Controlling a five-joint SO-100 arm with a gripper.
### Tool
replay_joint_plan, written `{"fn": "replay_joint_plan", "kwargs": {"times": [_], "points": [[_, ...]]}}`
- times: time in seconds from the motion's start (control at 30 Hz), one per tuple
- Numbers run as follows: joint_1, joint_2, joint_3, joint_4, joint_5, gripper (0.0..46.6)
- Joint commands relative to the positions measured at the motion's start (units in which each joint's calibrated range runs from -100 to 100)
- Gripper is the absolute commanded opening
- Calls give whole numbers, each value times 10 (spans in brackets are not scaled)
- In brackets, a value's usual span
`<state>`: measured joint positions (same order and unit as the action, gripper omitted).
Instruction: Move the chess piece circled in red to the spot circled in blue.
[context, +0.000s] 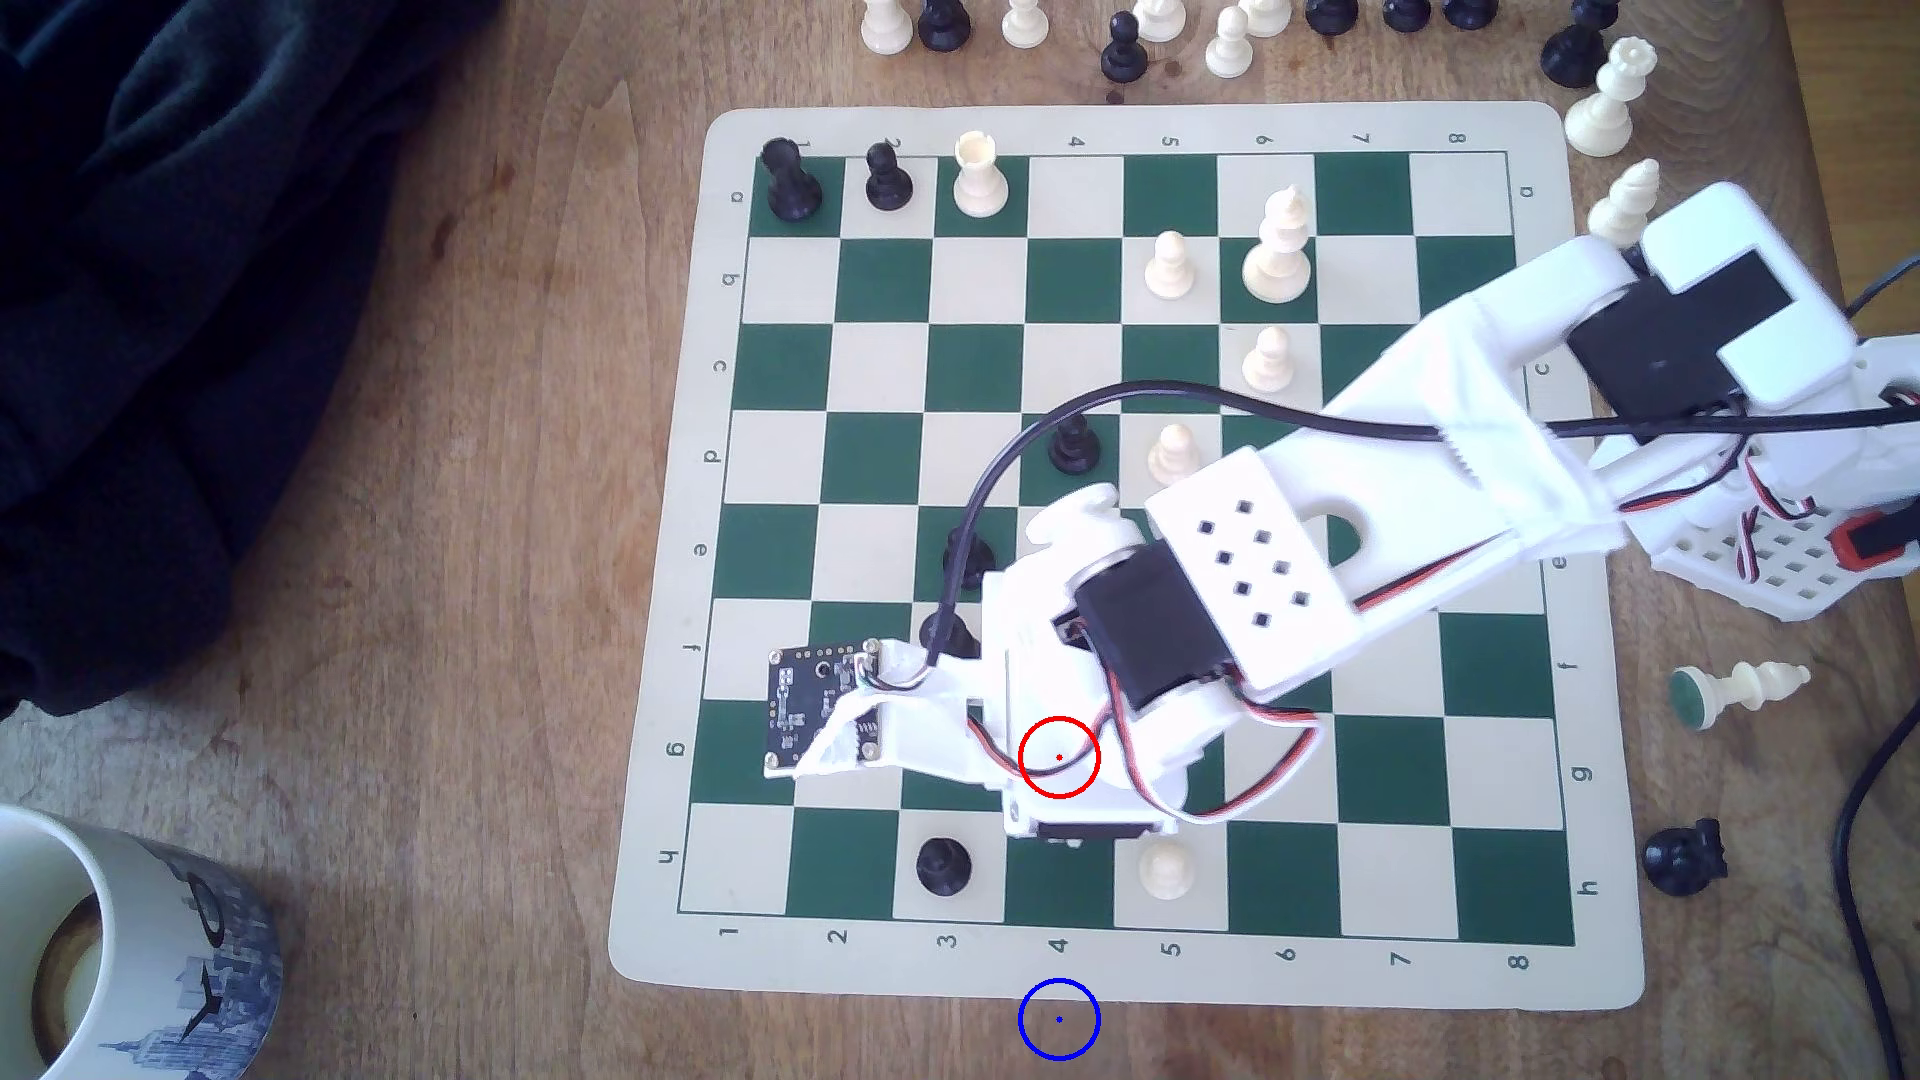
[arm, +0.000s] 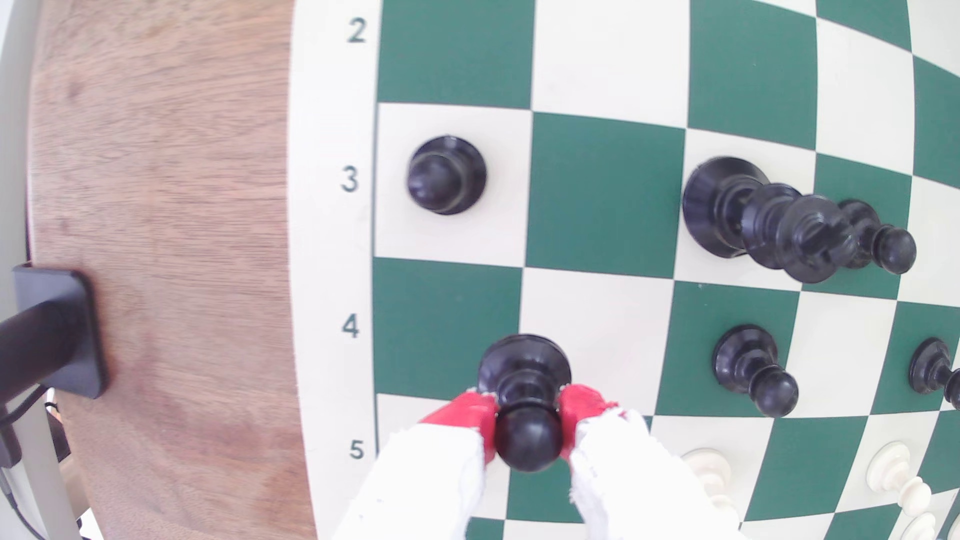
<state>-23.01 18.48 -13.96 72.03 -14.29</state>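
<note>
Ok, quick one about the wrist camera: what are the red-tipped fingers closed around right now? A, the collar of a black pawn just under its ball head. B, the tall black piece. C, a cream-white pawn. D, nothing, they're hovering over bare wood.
A: in the wrist view the gripper has its red fingertips pressed on either side of the black pawn, just below its ball head.

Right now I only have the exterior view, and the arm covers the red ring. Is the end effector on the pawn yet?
Observer: Yes. The end effector has its red pads shut on the black pawn, at the collar under the ball head.
Operator: Anything crowding it?
Observer: Another black pawn stands upright farther along rank 4, apart from the pads.
Operator: Is it lifted?
Observer: Cannot tell; its base overlaps a green and a cream square.
</note>
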Motion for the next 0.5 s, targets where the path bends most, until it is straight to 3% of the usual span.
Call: {"fn": "replay_joint_plan", "kwargs": {"times": [0.0, 0.47], "points": [[-22, -97, -53, -1, -1, 3], [-108, 37, -151, -9, -1, 3]]}}
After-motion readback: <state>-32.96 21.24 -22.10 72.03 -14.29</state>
